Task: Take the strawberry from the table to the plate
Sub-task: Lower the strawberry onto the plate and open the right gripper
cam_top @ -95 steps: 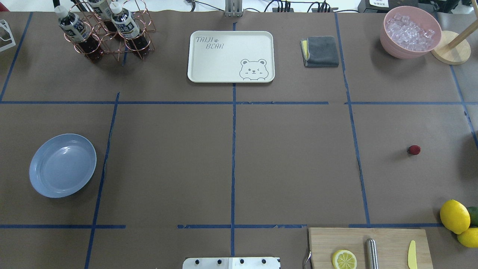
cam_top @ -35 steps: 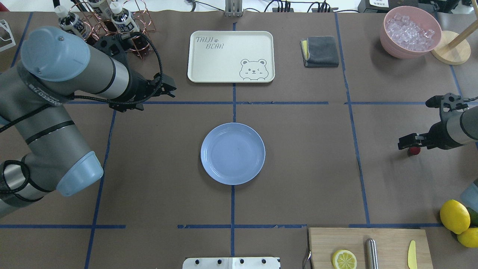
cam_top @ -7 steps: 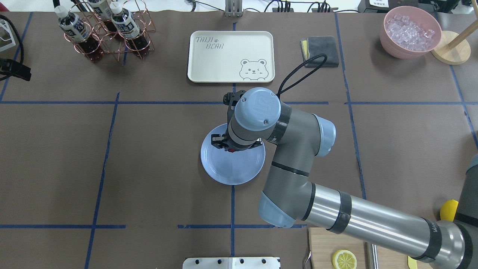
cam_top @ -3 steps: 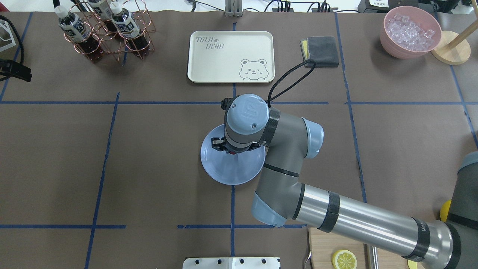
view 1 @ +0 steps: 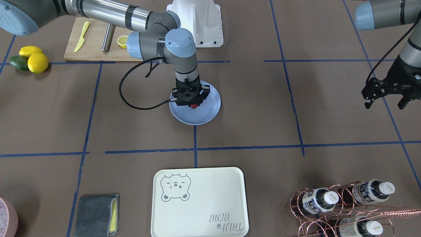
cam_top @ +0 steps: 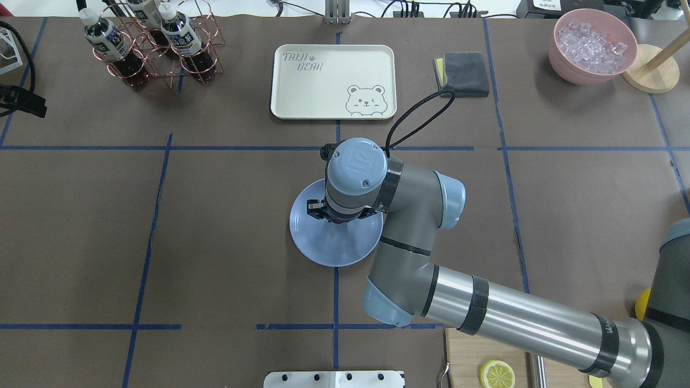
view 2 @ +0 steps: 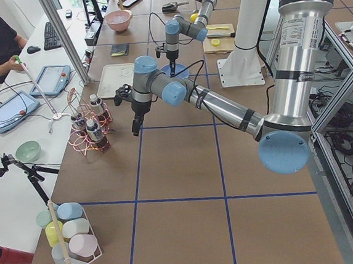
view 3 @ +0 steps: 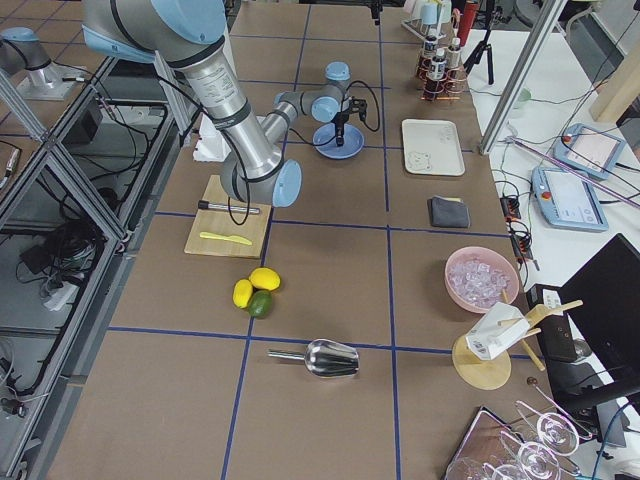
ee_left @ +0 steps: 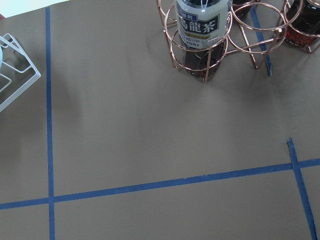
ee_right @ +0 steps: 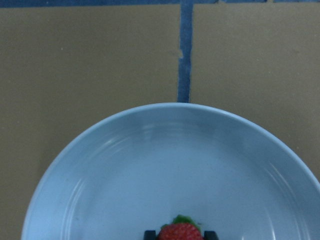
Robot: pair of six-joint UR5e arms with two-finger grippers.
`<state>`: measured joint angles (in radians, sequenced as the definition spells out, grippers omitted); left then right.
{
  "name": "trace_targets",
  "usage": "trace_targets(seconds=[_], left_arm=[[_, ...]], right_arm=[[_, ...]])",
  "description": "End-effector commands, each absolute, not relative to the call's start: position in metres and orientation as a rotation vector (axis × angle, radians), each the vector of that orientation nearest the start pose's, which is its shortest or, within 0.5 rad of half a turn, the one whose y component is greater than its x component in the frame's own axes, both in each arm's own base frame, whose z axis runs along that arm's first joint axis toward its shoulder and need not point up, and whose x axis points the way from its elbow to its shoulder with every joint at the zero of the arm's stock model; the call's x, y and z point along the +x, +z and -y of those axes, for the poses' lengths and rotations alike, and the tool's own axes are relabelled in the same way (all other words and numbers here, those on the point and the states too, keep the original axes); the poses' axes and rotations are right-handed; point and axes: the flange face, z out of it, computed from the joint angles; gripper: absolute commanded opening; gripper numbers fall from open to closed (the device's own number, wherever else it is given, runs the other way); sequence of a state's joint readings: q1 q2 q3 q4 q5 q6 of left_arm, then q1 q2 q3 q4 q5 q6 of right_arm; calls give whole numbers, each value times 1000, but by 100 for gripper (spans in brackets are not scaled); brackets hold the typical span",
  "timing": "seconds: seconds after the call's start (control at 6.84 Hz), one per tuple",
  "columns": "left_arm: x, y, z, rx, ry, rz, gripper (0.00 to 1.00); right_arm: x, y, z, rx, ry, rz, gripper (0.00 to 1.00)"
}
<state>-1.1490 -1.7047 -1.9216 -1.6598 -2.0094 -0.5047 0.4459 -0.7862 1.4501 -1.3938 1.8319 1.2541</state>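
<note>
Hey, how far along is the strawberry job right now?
Pickup looks done: the strawberry is off the table, between the opening jaws of the right pincer. In hand: that pincer hangs low over the light-blue plate, releasing the berry; whether the berry touches it is unclear. Left: finish the release, withdraw.

The right arm (cam_top: 517, 318) is silver-grey tubing with black bands and pale-blue joint caps. The round cap (cam_top: 357, 161) over the plate (cam_top: 323, 248) bears a grey UR mark (two small dark screws on it). A black cable (cam_top: 426, 102) loops from the wrist, beyond the plate.
</note>
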Motion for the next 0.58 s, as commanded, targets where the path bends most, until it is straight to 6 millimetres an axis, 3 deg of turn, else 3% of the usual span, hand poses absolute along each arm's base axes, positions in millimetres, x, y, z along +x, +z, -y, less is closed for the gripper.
trace_targets(seconds=[0.0,0.15,0.29,0.44], left_arm=[[137,422,527,315,47,-634,100],[137,422,528,314,46,-633,100],[137,422,528,314,46,-633,100],[137,422,528,314,46,-633,100]], right_arm=[[-626,206,417,86,11,886,100],[-622,198,415,89,9,902,100],[-598,188,422,94,26,913,100],[-561,170,428,80,52,875,100]])
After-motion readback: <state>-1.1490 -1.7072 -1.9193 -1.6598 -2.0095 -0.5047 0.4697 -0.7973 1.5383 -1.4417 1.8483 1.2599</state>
